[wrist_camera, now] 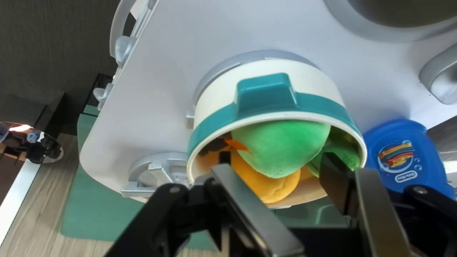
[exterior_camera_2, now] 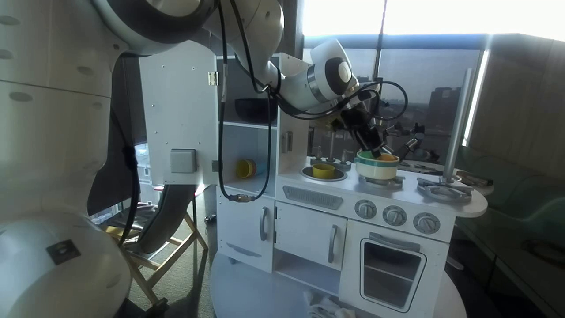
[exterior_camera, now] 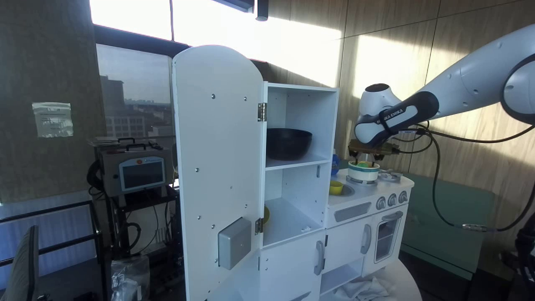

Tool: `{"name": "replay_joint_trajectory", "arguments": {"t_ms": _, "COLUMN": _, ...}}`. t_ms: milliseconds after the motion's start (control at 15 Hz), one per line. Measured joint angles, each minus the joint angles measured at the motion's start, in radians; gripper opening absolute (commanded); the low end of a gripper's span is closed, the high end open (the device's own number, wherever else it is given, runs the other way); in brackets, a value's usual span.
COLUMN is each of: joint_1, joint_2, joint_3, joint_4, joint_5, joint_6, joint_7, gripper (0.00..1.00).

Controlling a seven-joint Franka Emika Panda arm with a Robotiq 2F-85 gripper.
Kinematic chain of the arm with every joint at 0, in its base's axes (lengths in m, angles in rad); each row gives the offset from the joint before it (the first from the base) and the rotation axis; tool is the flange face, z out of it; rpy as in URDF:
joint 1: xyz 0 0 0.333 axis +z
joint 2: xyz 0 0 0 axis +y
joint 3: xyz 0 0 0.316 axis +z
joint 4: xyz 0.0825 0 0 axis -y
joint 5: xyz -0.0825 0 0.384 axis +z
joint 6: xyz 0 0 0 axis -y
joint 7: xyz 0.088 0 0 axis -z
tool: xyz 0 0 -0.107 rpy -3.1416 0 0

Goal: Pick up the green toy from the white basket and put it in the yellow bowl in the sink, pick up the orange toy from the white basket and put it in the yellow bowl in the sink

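Observation:
The white basket is a round white pot with a teal band, standing on a burner in both exterior views (exterior_camera: 363,174) (exterior_camera_2: 375,170). In the wrist view the white basket (wrist_camera: 221,94) holds the green toy (wrist_camera: 285,146), which lies over the orange toy (wrist_camera: 280,185). A darker green thing (wrist_camera: 344,153) lies at its right inside. My gripper (wrist_camera: 276,160) is open, pointing down into the pot, one finger on each side of the toys. The gripper is also over the pot in an exterior view (exterior_camera: 367,159). The yellow bowl (exterior_camera: 335,187) sits in the sink, also in an exterior view (exterior_camera_2: 323,171).
The sink (exterior_camera_2: 306,174) lies beside the pot. A faucet (exterior_camera_2: 332,148) stands behind the sink. A blue container (wrist_camera: 407,157) stands close to the pot. A second burner (exterior_camera_2: 443,193) is near. The cabinet holds a black bowl (exterior_camera: 289,144) and yellow cups (exterior_camera_2: 244,168); its door (exterior_camera: 217,146) stands open.

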Motion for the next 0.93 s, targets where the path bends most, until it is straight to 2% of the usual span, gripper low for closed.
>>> {"name": "replay_joint_trajectory", "arguments": {"t_ms": 200, "joint_1": -0.001, "joint_2": 0.000, "joint_3": 0.000, "joint_4": -0.001, "joint_5": 0.000, "joint_6": 0.000, "joint_7": 0.000, "gripper": 0.11}}
{"name": "replay_joint_trajectory", "arguments": {"t_ms": 467, "joint_1": -0.003, "joint_2": 0.000, "joint_3": 0.000, "joint_4": -0.001, "joint_5": 0.000, "joint_6": 0.000, "joint_7": 0.000, "gripper": 0.06}}
{"name": "replay_joint_trajectory", "arguments": {"t_ms": 533, "joint_1": -0.004, "joint_2": 0.000, "joint_3": 0.000, "joint_4": -0.001, "joint_5": 0.000, "joint_6": 0.000, "joint_7": 0.000, "gripper": 0.09}}
{"name": "replay_joint_trajectory", "arguments": {"t_ms": 933, "joint_1": -0.012, "joint_2": -0.014, "joint_3": -0.003, "joint_4": -0.001, "joint_5": -0.019, "joint_6": 0.000, "joint_7": 0.005, "gripper": 0.10}}
